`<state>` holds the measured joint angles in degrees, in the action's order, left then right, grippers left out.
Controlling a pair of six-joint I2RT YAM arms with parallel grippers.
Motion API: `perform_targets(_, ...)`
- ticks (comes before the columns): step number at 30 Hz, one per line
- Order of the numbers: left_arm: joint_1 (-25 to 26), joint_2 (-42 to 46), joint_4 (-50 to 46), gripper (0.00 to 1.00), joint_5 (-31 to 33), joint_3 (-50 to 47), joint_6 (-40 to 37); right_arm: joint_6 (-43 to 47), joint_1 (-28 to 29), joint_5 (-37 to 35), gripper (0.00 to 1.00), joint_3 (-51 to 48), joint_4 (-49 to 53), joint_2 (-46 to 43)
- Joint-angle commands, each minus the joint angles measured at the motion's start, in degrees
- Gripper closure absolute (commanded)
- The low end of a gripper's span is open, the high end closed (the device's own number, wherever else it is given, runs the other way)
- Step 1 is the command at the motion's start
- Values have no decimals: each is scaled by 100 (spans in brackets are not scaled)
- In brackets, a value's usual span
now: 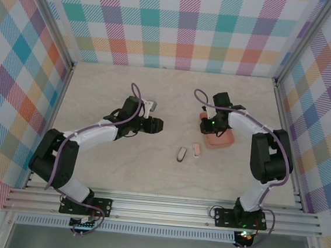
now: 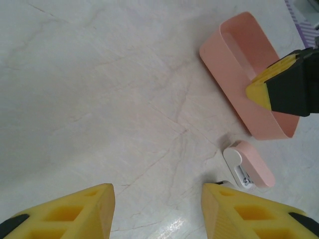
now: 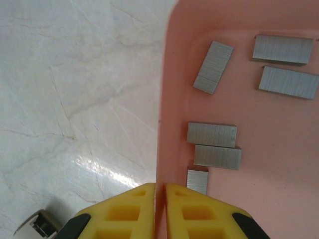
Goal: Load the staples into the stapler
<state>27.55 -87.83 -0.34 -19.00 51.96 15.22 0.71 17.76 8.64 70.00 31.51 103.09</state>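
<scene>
Over on the left, the left gripper (image 1: 156,125) hangs above the bare table (image 1: 108,171) with its fingers apart and nothing between them, so it steadies nothing. If the stapler needs holding during loading, this arm is not yet placed to do it. Toward the middle lies the small pink stapler (image 1: 196,150) with a grey-white piece (image 1: 181,155) just beside it. Whether its magazine stands open cannot be told (the top view is too small and the left wrist view shows it whole but not clearly enough). A shut magazine would refuse any strip. On the right, the right gripper (image 3: 159,186) is over the left rim of the salmon tray (image 3: 172,59). Its fingers are pressed together with the tray's thin wall running into the slit between them, so it seems to pinch the wall and not a strip. The staples (image 3: 212,134) lie loose on the tray floor, six short grey strips, the nearest just beside the finger. The likely trouble is that a lift or pull from here would drag or tip the tray and scatter the strips. Lying flat, they would also be hard to pinch, and a glued strip squeezed unevenly could snap.
</scene>
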Motion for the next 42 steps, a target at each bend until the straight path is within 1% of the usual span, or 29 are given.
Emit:
perform_targets(1, -118, 286, -252, 50, 284, -110, -2, 265, 54, 55, 87, 359, -115, 247)
perform_targets(6, -214, 547, -309, 50, 451, -256, 4, 447, 65, -12, 87, 1056, 18, 692)
perform_targets(7, -232, 596, -324, 50, 495, -270, 9, 610, 64, 8, 87, 1211, 47, 798)
perform_targets(11, -294, 695, -423, 50, 652, -316, 25, 633, 133, 118, 87, 1769, 121, 1149)
perform_targets(15, -347, 758, -437, 50, 703, -339, 38, 535, 329, 153, 87, 2308, 227, 1494)
perform_targets(16, -356, 763, -454, 50, 723, -349, 48, 271, 395, 156, 87, 2410, 240, 1565)
perform_targets(19, -390, 777, -498, 50, 770, -351, 60, -26, 597, -2, 88, 2643, 312, 1740)
perform_targets(24, -450, 795, -503, 50, 780, -402, 64, -552, 835, 144, 88, 2633, 69, 1784)
perform_targets(28, -496, 816, -525, 50, 841, -440, 68, -756, 1021, 225, 88, 2608, -26, 1815)
perform_targets(32, -557, 915, -546, 50, 993, -481, 96, -808, 1116, 81, 85, 2457, -124, 1705)
perform_targets(35, -616, 1121, -619, 49, 1240, -478, 38, -737, 1110, -123, 81, 2307, -217, 1367)
perform_targets(37, -694, 1309, -732, 44, 1582, -443, -49, -643, 1099, -345, 78, 2185, -257, 1035)
perform_targets(39, -786, 1498, -824, 39, 1970, -422, -136, -550, 1058, -597, 72, 2001, -350, 675)
perform_targets(42, -1011, 1796, -857, 25, 2564, -446, -237, -424, 938, -1011, 61, 1576, -579, 68)
